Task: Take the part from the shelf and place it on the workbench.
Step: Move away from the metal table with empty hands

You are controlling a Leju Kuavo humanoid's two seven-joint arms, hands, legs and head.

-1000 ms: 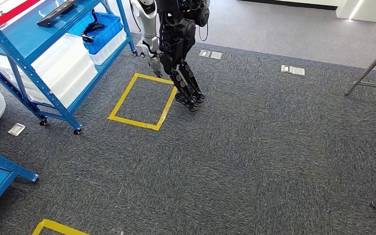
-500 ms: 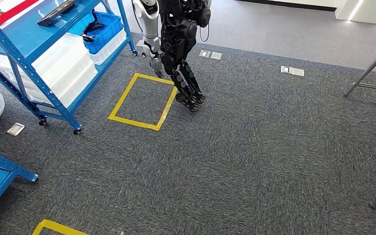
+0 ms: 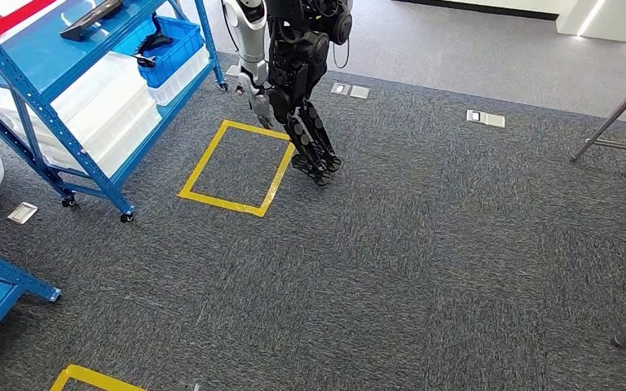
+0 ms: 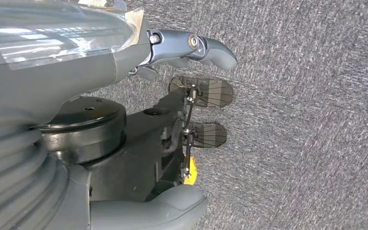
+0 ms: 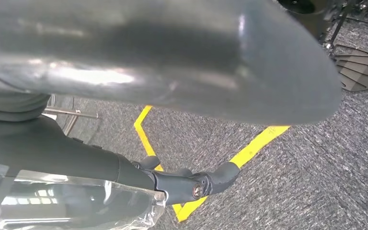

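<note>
Head view: blue shelf [image 3: 45, 85] at 10 o'clock on grey carpet [image 3: 424, 261]; a dark part [image 3: 153, 42] lies in its blue bin [image 3: 167, 50]. Another robot [image 3: 293, 73] stands at 12 beside a yellow tape square [image 3: 237, 168].

Left wrist view: left hand [image 4: 187, 48] hangs over carpet, fingers [image 4: 215, 50] loosely curled, apart, holding nothing.

Right wrist view: right hand [image 5: 187, 184] over yellow tape [image 5: 261, 141], fingers [image 5: 223, 175] apart, empty.

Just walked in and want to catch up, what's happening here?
The robot stands on the carpet beside a yellow taped square, next to the blue shelf. Its left hand and right hand hang empty over the floor. The black part sits in a blue bin on the shelf; nothing is picked up yet.
</note>
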